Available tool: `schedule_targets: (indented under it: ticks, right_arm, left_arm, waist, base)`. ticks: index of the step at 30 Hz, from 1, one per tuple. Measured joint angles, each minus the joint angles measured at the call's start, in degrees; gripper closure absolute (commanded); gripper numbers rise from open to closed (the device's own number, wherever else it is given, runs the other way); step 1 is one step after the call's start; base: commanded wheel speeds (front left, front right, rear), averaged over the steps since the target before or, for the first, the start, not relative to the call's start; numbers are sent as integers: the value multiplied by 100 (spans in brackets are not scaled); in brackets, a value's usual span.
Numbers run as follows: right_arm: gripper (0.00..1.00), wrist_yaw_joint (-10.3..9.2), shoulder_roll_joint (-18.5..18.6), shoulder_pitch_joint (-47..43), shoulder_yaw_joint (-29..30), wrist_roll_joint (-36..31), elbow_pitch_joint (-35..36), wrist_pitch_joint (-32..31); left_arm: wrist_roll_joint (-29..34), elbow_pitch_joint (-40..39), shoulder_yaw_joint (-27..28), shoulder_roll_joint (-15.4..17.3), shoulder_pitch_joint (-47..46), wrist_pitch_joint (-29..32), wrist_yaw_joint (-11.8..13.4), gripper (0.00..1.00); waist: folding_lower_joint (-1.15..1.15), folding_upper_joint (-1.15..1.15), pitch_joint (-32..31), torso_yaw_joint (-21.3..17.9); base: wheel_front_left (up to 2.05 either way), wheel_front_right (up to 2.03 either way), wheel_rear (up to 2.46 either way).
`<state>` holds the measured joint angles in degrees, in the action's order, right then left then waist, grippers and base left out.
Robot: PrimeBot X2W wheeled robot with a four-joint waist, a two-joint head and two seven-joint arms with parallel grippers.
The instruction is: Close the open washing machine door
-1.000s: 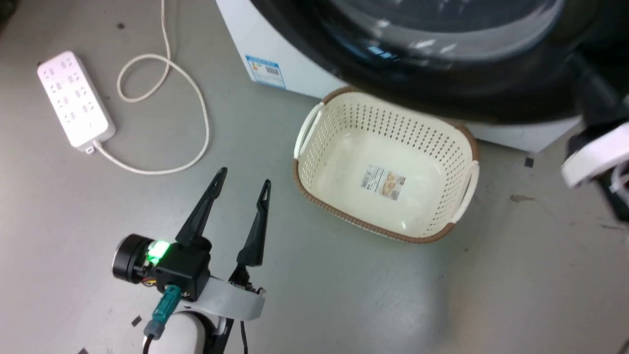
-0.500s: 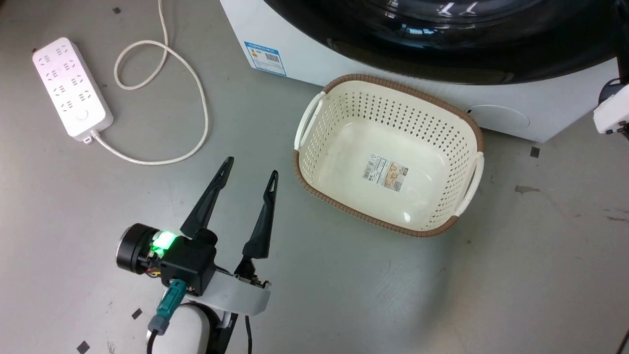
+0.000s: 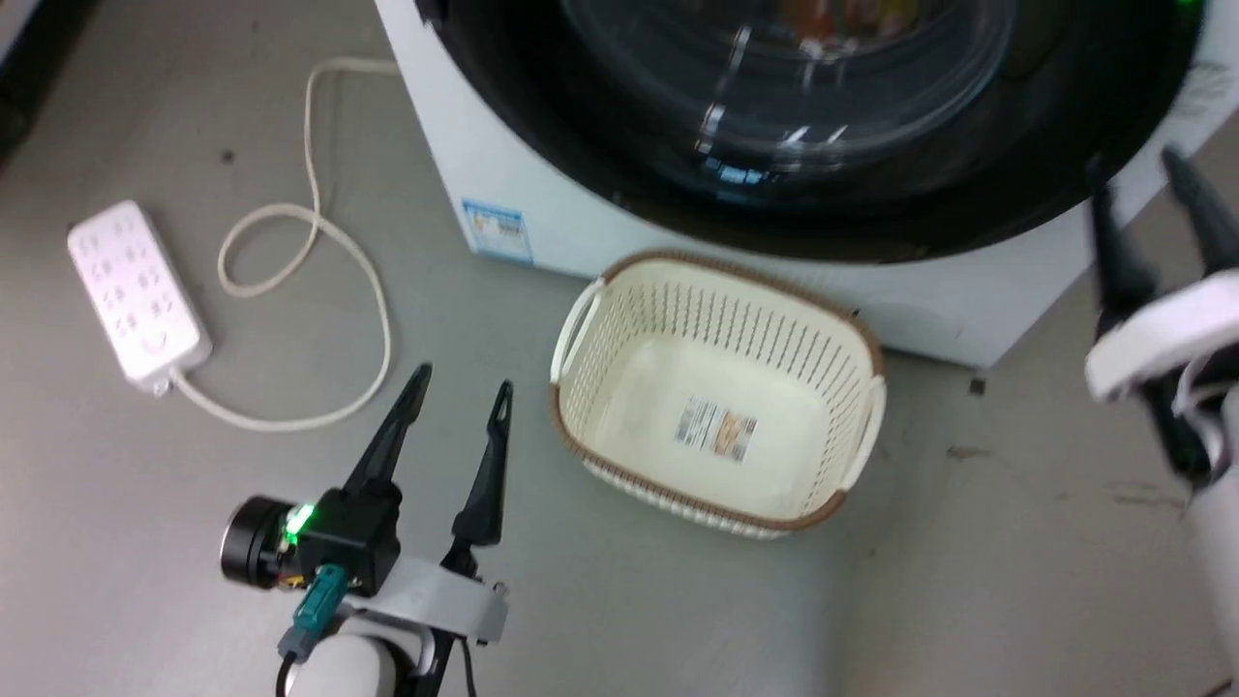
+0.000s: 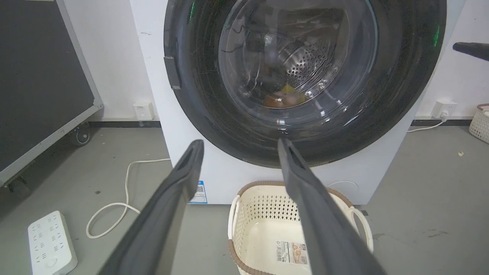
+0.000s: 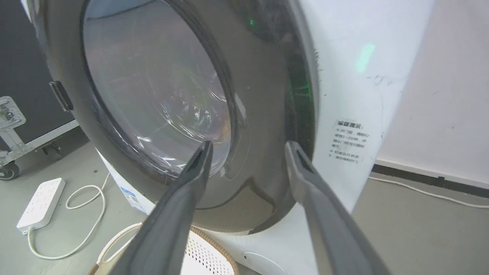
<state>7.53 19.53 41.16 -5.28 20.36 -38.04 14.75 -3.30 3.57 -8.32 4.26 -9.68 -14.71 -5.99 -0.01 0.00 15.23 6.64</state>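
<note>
Door [image 4: 298, 65] glossy glass (basket [image 3: 678, 310] perforated plastic).

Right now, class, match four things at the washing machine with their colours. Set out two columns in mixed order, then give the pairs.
Things:
1. door
2. basket
3. power strip
4. sticker

Colours:
A. blue-bordered
B. all white, with a pale cord
C. black rim, clear centre
D. cream, brown rim

Pairs: 1-C, 2-D, 3-B, 4-A
</note>
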Motion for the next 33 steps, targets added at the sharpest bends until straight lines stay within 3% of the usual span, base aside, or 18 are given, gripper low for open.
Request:
schedule_targets:
  ticks: [17, 24, 33]
  right_arm:
    - [0, 0, -1396, -3328, 1096, -1298, 2669, 2]
    - [0, -1, -1604, -4019, 1094, -1664, 2889, 1]
    - [0, 0, -1637, -4130, 905, -1820, 2861, 1]
  left_arm:
    - [-35, 557, 264, -20, 543, 1, -21, 0]
    - [-48, 614, 356, -23, 608, 1, -25, 0]
    - [-253, 905, 426, -51, 632, 1, -74, 0]
  waist:
    - [-1, 0, -1419, -825]
    - [0, 0, -1513, -934]
    - [1, 0, -1510, -906]
  base:
    - [0, 0, 0]
    - [0, 0, 0]
    - [0, 0, 0]
